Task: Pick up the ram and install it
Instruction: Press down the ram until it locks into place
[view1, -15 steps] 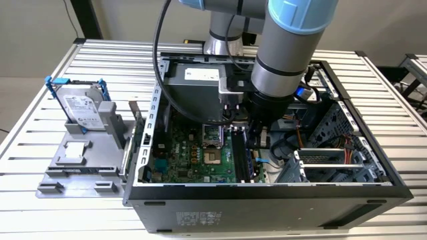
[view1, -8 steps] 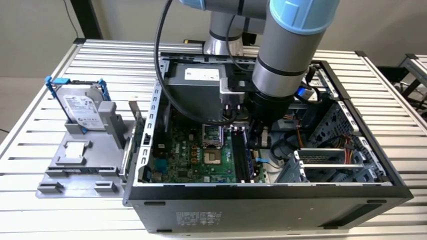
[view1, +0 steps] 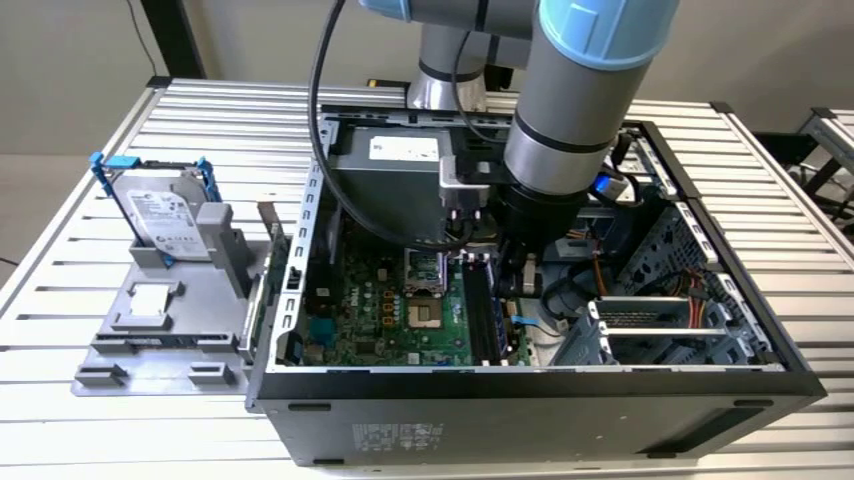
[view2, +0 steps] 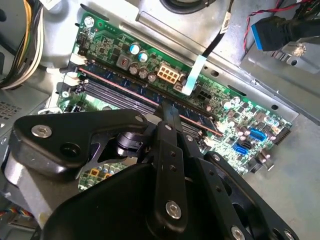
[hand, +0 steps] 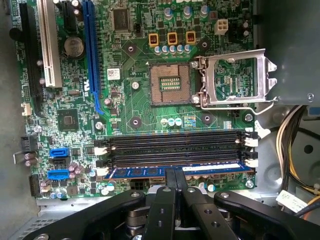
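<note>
Just one ram (hand: 175, 171), three black slots (hand: 175, 145).

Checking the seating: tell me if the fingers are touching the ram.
Touching. In the first wrist view the fingers close onto the top edge of the ram in its slot.

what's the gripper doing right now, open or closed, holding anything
Gripper: closed on the ram, which sits in the motherboard's outermost memory slot.

ram (hand: 175, 171) blue | motherboard (hand: 140, 65) green | slots (hand: 175, 141) black | gripper (hand: 175, 192) black | hard drive (view1: 167, 215) silver, blue rails
</note>
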